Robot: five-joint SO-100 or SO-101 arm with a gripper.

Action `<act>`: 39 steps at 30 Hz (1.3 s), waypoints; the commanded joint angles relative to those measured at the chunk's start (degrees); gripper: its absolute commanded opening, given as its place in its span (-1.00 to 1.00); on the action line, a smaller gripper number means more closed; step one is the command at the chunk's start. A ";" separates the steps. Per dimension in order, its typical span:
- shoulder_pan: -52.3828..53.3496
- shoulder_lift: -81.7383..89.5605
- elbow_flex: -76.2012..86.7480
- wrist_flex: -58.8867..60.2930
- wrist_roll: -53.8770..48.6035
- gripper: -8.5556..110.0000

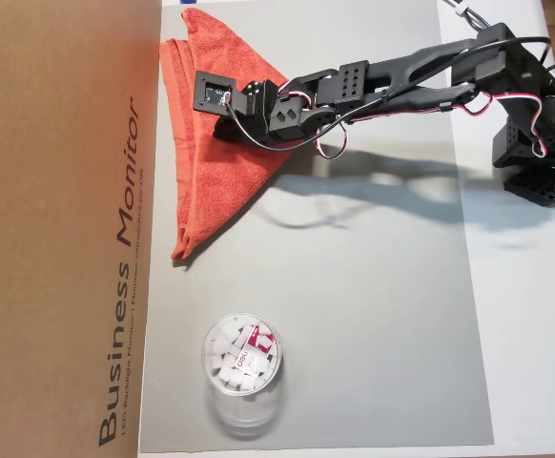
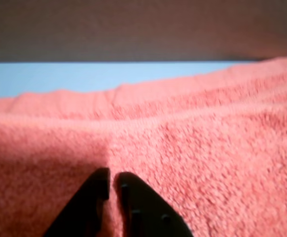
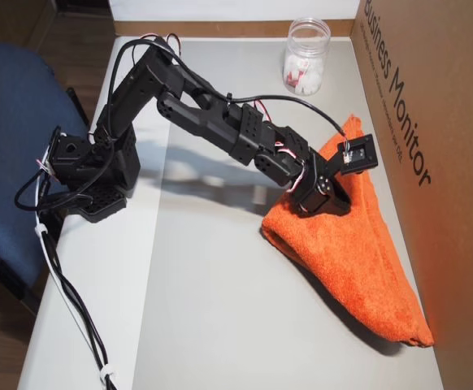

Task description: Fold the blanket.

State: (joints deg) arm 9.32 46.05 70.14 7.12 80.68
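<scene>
The blanket (image 1: 228,143) lies folded into a long triangle on the grey mat (image 1: 373,315), its long axis running along the mat edge beside the cardboard box (image 1: 58,229), one narrow tip pointing toward the clear plastic jar (image 1: 242,361). Only the wrist view shows the gripper (image 2: 112,178), its fingers nearly together and pinching a ridge of terry; in both overhead views the arm (image 3: 220,122) hides them.

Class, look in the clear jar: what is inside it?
The jar holds small white blocks and a red-and-white label or packet. What the blocks are is unclear, and anything beneath them is hidden.
</scene>
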 commanded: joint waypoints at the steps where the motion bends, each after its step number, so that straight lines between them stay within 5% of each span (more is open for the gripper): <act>1: 0.62 4.48 1.76 -0.44 -0.35 -0.86; 16: 1.76 16.00 24.70 -0.88 0.62 -0.86; 32: 1.85 12.30 25.14 -0.88 0.97 -0.85; 39: 2.46 10.20 24.87 -0.88 12.39 -0.85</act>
State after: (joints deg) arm 11.34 57.74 93.96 5.98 89.47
